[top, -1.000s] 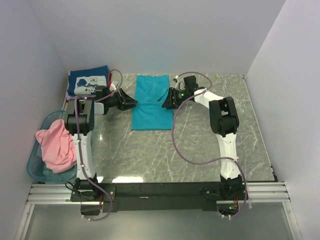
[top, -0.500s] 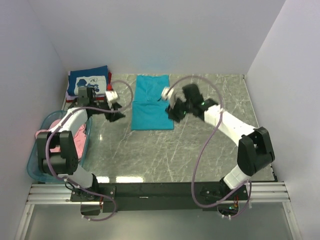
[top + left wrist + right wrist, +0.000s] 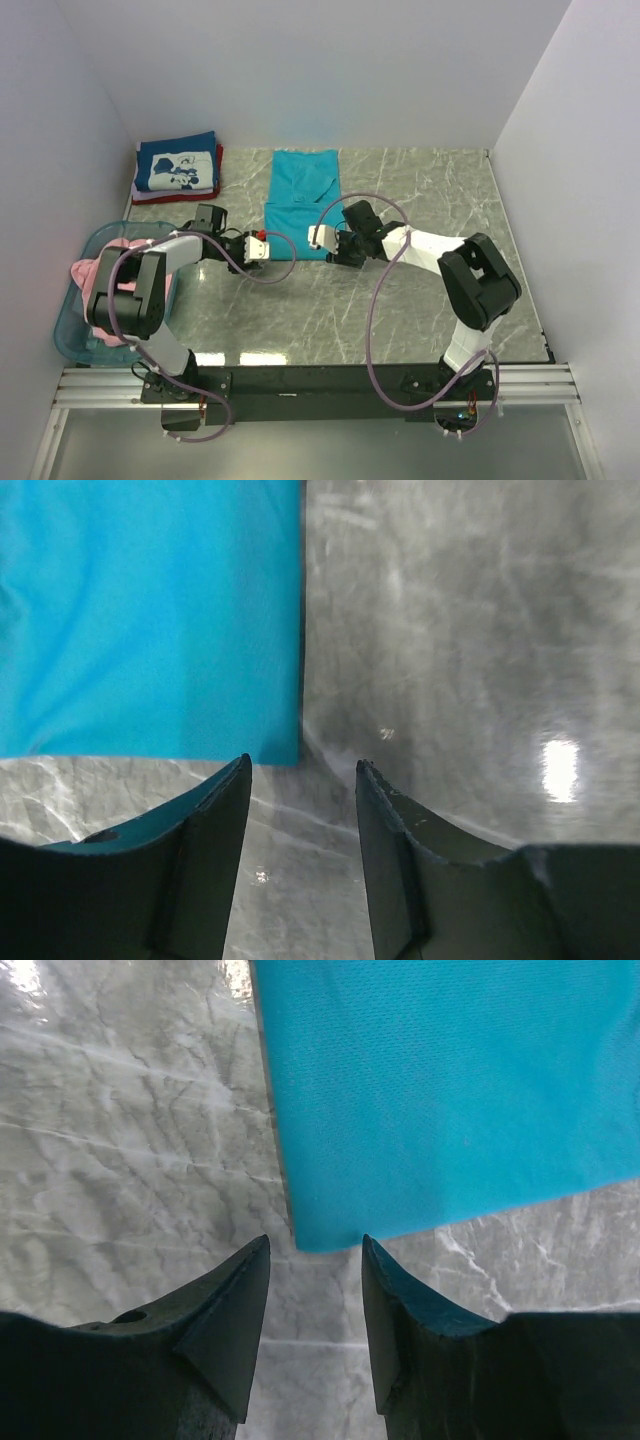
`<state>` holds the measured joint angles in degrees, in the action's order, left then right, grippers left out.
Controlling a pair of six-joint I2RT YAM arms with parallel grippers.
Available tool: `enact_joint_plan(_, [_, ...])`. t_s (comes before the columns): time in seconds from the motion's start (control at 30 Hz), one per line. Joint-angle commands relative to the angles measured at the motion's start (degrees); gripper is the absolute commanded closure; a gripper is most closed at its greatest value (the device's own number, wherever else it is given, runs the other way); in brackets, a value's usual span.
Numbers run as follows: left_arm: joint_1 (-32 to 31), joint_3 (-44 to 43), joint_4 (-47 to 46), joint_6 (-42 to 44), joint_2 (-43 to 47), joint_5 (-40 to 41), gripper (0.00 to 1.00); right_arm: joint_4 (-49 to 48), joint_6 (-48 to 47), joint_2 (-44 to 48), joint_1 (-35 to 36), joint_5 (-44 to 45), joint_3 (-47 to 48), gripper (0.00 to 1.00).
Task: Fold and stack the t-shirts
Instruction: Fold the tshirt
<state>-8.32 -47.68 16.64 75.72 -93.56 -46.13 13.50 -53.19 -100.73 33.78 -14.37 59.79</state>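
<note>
Top view, teal t-shirt [image 3: 300,200]: it lies flat on the worktop [image 3: 430,290], and its long axis runs from the near hem away from the arm bases.
Top view, hands: you have the left hand [image 3: 262,247] at the near left corner of the hem and the right hand [image 3: 325,240] at the near right corner. Each arm is the nearer one to its own corner.
Left wrist view, left hand [image 3: 300,765]: the fingers are apart and hold nothing. The corner lies just ahead of the gap.
Right wrist view, right hand [image 3: 315,1240]: it is parted and empty too. The corner sits between the tips, so you can probably pinch both corners together.
</note>
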Motion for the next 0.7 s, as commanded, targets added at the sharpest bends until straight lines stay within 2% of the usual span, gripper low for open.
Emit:
enact_joint_plan(0.0, [-0.47,-0.30,-3.55,3.47,-2.23,1.74,0.49,-2.60,-2.18,-1.31,0.50,0.57,2.26,0.51])
enact_joint_plan(0.23, [-1.70,-3.29,-3.37,2.41,-5.49,3.41,0.50,-2.86,-4.11,-3.94,0.50,1.71,2.09,0.51])
enact_joint_plan(0.3, [-2.14,-3.73,-3.11,2.85,-6.37,4.47,0.52,-2.60,-4.38,-4.21,0.50,2.07,2.52,0.53])
enact_joint_plan(0.37, [-2.93,-4.08,-3.11,3.02,-6.98,5.52,0.54,-2.25,-4.38,-4.83,0.50,2.15,2.96,0.60])
enact_joint_plan(0.47, [-3.28,-5.22,-2.15,3.64,-8.13,6.14,0.62,-1.55,-4.47,-5.79,0.50,2.86,3.93,0.70])
enact_joint_plan(0.5, [-3.28,-5.66,-1.36,3.90,-8.65,6.23,0.70,-1.37,-4.47,-6.06,0.50,3.03,4.54,0.73])
enact_joint_plan(0.53, [-3.28,-5.93,-0.92,4.08,-8.83,6.40,0.74,-1.02,-4.29,-6.23,0.41,3.03,4.72,0.82])
enact_joint_plan(0.57, [-3.28,-6.45,-0.56,4.08,-9.01,6.23,0.82,-1.02,-4.12,-6.24,0.41,2.95,4.81,0.87])
enact_joint_plan(0.63, [-3.28,-6.90,0.58,3.99,-8.66,5.79,0.89,-1.28,-3.24,-5.45,0.32,2.51,4.64,1.00])
enact_joint_plan(0.67, [-3.28,-7.25,1.02,3.65,-8.31,5.35,0.92,-0.93,-2.89,-5.01,0.32,2.24,4.72,1.00])
